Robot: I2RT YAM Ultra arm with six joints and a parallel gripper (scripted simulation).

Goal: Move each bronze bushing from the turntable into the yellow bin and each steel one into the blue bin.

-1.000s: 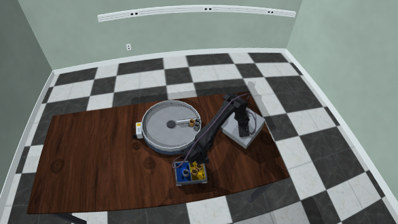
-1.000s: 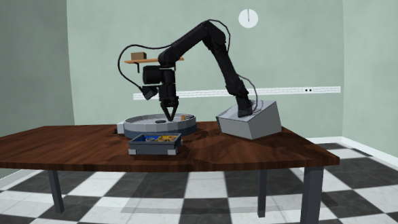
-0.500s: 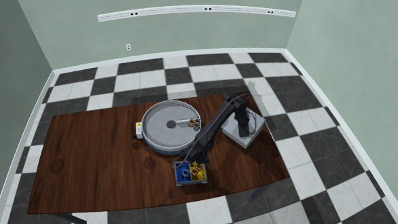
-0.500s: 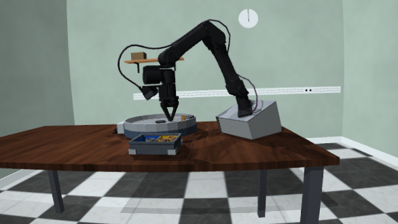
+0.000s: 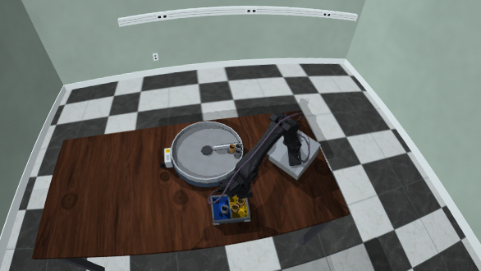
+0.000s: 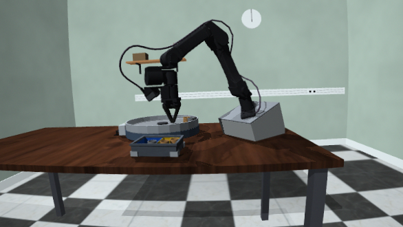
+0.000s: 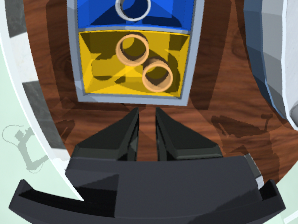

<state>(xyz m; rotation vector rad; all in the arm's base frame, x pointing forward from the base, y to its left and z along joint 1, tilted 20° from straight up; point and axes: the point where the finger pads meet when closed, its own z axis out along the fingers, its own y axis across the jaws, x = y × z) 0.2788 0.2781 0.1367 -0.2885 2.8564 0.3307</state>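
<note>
Gripper (image 6: 172,120) (image 7: 147,113) points down above the table (image 5: 115,197) (image 6: 220,161) (image 7: 220,105), fingers narrow with a slim gap and nothing between them, just beside the two-part tray (image 5: 231,221) (image 6: 156,150) (image 7: 135,100). Yellow bin (image 5: 245,213) (image 7: 105,85), tray's right half, has two bronze bushings (image 5: 235,208) (image 7: 132,50); blue bin (image 5: 216,205) (image 7: 95,15), left half, has one steel bushing (image 5: 222,207). Turntable (image 5: 193,164) (image 6: 161,130), behind the tray on the far side, carries one bronze bushing (image 5: 232,149) (image 6: 186,119) and steel ones (image 5: 238,153) near its right rim.
</note>
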